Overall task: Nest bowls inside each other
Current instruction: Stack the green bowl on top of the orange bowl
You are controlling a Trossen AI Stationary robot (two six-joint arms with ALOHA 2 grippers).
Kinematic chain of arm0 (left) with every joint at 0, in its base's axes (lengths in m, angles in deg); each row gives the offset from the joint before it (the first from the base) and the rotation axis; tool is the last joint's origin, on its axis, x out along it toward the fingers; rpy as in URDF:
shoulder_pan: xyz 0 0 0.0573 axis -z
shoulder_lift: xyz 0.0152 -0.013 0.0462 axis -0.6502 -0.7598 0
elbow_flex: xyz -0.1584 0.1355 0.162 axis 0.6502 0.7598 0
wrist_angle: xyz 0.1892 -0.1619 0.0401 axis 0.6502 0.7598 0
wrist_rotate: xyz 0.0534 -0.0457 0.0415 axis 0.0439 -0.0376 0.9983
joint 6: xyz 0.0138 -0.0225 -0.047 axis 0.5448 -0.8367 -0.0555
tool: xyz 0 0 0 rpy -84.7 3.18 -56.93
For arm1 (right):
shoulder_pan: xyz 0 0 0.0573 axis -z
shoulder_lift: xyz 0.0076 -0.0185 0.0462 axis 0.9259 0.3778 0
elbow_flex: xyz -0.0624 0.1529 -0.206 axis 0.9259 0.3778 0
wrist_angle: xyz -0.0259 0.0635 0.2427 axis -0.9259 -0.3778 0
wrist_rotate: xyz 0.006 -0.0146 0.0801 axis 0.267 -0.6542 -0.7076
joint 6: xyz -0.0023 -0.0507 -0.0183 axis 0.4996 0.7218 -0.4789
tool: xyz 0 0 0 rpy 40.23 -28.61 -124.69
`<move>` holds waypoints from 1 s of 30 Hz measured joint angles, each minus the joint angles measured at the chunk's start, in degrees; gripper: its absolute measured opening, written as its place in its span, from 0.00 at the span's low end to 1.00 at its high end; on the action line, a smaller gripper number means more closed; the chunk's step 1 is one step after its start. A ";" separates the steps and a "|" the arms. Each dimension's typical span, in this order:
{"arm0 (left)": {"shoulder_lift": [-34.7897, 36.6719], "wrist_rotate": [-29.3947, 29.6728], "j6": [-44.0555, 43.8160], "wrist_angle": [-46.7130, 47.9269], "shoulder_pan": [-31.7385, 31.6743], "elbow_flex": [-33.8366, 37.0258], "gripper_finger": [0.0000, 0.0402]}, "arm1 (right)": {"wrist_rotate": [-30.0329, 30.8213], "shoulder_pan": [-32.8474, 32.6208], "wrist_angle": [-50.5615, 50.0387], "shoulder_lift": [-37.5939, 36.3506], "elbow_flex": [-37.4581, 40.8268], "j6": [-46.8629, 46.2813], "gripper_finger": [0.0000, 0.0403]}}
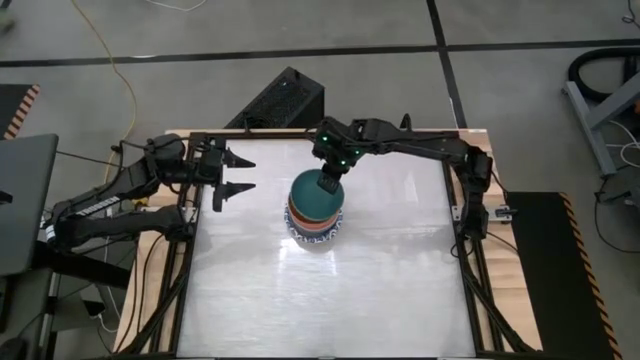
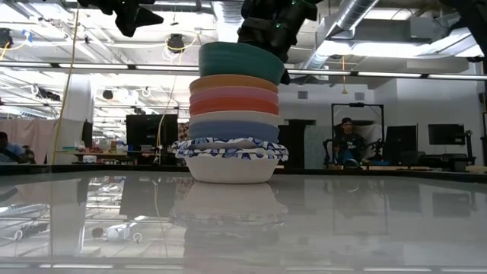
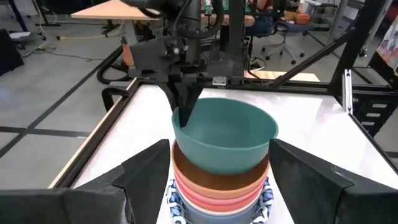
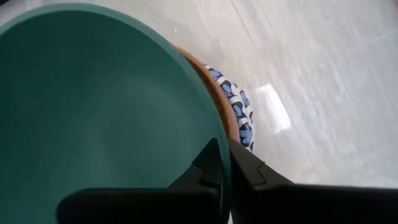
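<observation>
I see the stack of bowls (image 1: 316,212) sitting near the middle of the white surface (image 1: 330,300), slightly toward the far edge. The dark green bowl (image 2: 241,59) is on top, tilted, not seated level in the orange bowl (image 2: 234,82) under it. Below that, from the low view: pink bowl (image 2: 234,94), red bowl (image 2: 234,106), cream bowl (image 2: 234,118), light blue bowl (image 2: 234,131), then the white bowls with blue-patterned rims (image 2: 230,156) at the bottom, lowest one resting on the surface. I can't count the patterned ones for sure from here. My right pincer (image 1: 329,184) is over the stack, pinching the green bowl's rim on the far side: in the right wrist view one finger (image 4: 208,163) is inside the bowl and the other outside, wall between them, fingers pressed close on the rim. The left wrist view shows the same grip from the front, right pincer (image 3: 185,109) coming down onto the rim. My left pincer (image 1: 232,174) hovers to the left of the stack, well apart from it, fingers spread wide, holding nothing, pointing at the bowls. In the low view a seated person (image 2: 347,141) shows in the room beyond the surface.
</observation>
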 joint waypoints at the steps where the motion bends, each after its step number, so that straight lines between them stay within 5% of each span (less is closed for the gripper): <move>1: 0.00 0.00 0.00 0.05 0.00 0.00 0.65 | -0.02 -0.20 -0.01 0.27 0.00 0.15 0.09; 17: 0.00 -0.02 -2.08 0.01 0.00 0.00 0.65 | -1.96 -1.34 -0.64 0.46 0.00 2.07 0.37; 30: 0.02 -0.50 -2.58 0.02 0.00 0.00 0.65 | -1.59 -2.14 -2.11 -0.06 -0.02 2.89 0.40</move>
